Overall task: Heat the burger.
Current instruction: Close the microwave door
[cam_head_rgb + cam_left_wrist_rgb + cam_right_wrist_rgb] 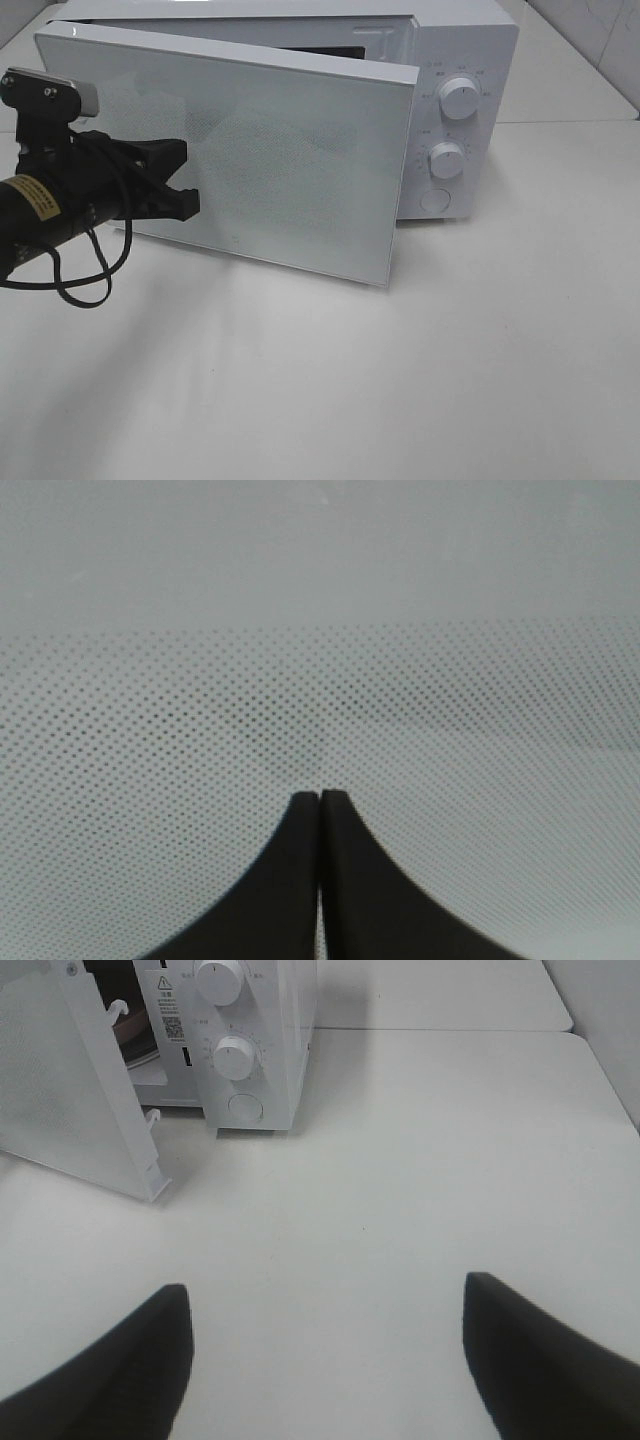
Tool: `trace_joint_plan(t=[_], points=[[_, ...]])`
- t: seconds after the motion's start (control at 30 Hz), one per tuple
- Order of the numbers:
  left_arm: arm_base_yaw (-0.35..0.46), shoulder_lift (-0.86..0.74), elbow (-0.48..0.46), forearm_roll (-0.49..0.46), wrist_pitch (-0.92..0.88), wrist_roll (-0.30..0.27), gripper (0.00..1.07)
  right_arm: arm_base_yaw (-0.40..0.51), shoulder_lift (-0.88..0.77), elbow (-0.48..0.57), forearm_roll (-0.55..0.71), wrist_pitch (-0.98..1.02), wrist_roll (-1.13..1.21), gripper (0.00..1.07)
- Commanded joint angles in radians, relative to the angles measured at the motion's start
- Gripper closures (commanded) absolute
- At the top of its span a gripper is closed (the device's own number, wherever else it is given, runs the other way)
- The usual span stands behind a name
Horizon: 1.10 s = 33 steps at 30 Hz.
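The white microwave (470,60) stands at the back of the table with its door (280,170) swung part-way out. My left gripper (186,180) is shut, its tips against the door's dotted outer face (320,630) and holding nothing. My right gripper (322,1285) hangs open over bare table in front of the microwave (260,1050), outside the exterior high view. The burger is hidden behind the door. Only a dark brown sliver (128,1032) shows in the gap, and I cannot tell what it is.
Two round knobs (459,98) (446,160) and a round button (434,200) sit on the microwave's right panel. The door's free edge (150,1160) juts out over the table. A black cable (85,290) loops below my left arm.
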<state>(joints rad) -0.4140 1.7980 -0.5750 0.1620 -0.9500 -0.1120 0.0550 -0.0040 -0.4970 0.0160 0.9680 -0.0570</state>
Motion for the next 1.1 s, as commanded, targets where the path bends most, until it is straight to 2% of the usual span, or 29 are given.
trace_joint_plan(t=[0.03,0.07,0.13,0.2,0.5,0.53,0.77,0.9,1.1], points=[[-0.018,-0.002,-0.024,-0.041,0.019,0.027,1.07,0.0,-0.026,0.002,0.0,-0.006,-0.005,0.33],[-0.037,-0.002,-0.046,-0.061,0.037,0.053,1.07,0.0,-0.026,0.002,0.0,-0.006,-0.005,0.33],[-0.044,-0.002,-0.057,-0.069,0.052,0.064,1.07,0.0,-0.026,0.002,0.0,-0.006,-0.005,0.33],[-0.069,0.008,-0.113,-0.119,0.081,0.098,1.07,0.0,-0.026,0.002,0.0,-0.006,-0.005,0.33],[-0.078,0.067,-0.205,-0.143,0.09,0.089,1.07,0.0,-0.026,0.002,0.0,-0.006,-0.005,0.33],[-0.083,0.078,-0.22,-0.174,0.095,0.093,1.07,0.0,-0.026,0.002,0.0,-0.006,-0.005,0.33],[-0.101,0.089,-0.238,-0.218,0.098,0.098,1.07,0.0,-0.026,0.002,0.0,-0.006,-0.005,0.33],[-0.101,0.091,-0.243,-0.237,0.092,0.119,1.07,0.0,-0.026,0.002,0.0,-0.006,-0.005,0.33],[-0.107,0.126,-0.287,-0.266,0.089,0.126,1.07,0.0,-0.026,0.002,0.0,-0.006,-0.005,0.33]])
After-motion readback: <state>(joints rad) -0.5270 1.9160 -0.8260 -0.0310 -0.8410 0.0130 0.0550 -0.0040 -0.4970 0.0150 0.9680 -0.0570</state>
